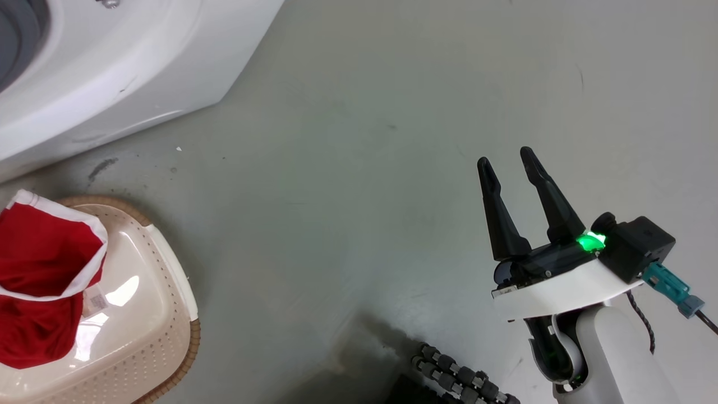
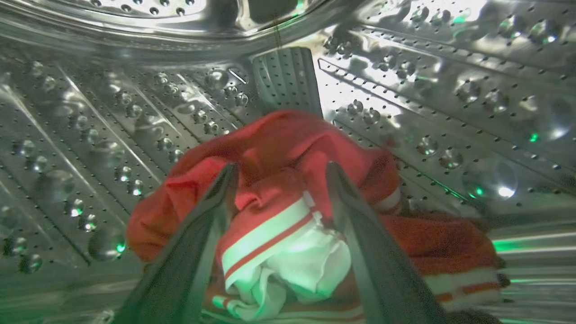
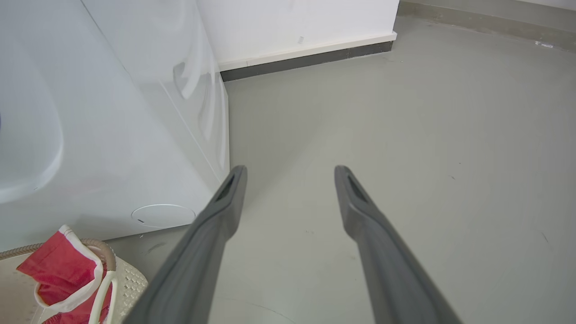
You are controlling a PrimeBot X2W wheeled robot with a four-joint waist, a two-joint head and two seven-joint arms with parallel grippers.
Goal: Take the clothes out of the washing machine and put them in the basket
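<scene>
Clothes (image 2: 288, 144) between fingers (image 2: 211, 202) of left tool (image 2: 281, 167)

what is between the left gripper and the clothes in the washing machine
Nothing visible. In the left wrist view the left gripper is open, its fingers flanking the bunched red clothes that lie on the steel drum wall.
</scene>
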